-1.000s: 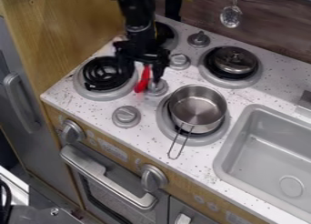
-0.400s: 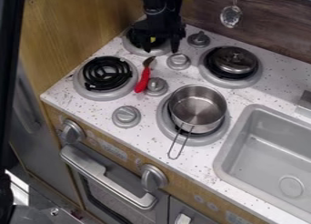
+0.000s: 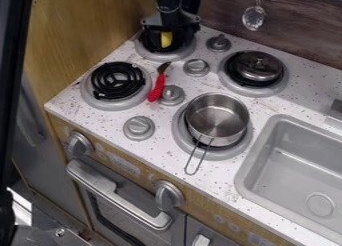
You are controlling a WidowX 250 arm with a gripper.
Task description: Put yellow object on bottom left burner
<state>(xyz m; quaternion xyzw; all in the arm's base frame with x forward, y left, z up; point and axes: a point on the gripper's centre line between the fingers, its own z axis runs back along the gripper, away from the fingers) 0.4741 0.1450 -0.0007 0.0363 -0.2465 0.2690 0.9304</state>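
Camera view: the claw (image 3: 171,33) has shifted rearward, to the yellow object (image 3: 166,39).

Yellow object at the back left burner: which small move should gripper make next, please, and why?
Probably secure a hold on the yellow object, then lift: the gripper is right at it, over the back left burner, while the bottom left burner, its goal, lies nearer the counter's front edge.
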